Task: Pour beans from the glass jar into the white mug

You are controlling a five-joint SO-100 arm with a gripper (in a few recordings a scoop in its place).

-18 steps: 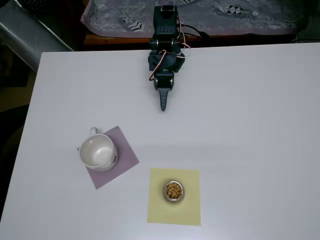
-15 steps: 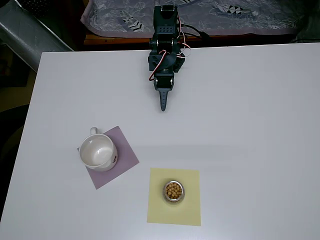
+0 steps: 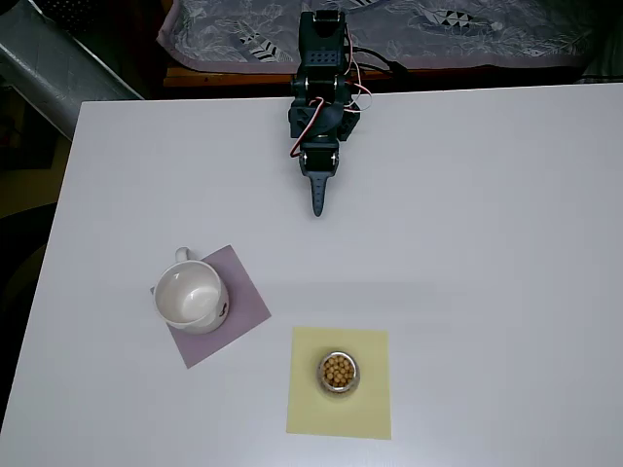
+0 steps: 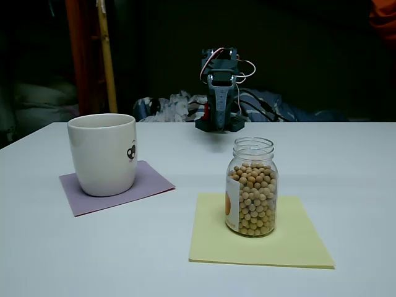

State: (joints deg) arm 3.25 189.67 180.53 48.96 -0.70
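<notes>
Currently the glass jar (image 4: 251,187) stands upright on a yellow paper square (image 4: 260,234), long axis vertical, open mouth facing straight up. Beans (image 4: 255,199) fill it most of the way up to the neck; from overhead they show as a tan cluster inside the round rim (image 3: 338,372). Label faces left in the fixed view.

White mug (image 4: 103,153) sits upright on a purple paper square (image 4: 148,180), mouth up, small dark mark on the side facing right in the fixed view. Overhead, the mug (image 3: 189,296) has its handle toward the far edge of the table, inside looks bare. Mug is left of the jar in both views and a bit farther back; the two are apart, not touching, each on its own paper.

Arm is folded at the far edge of the white table (image 3: 487,243), well apart from jar and mug. Gripper (image 3: 317,199) points toward the near side of the table, fingers pressed together into a narrow point, holding nothing. In the fixed view the gripper (image 4: 218,117) hangs down at the arm's base.
</notes>
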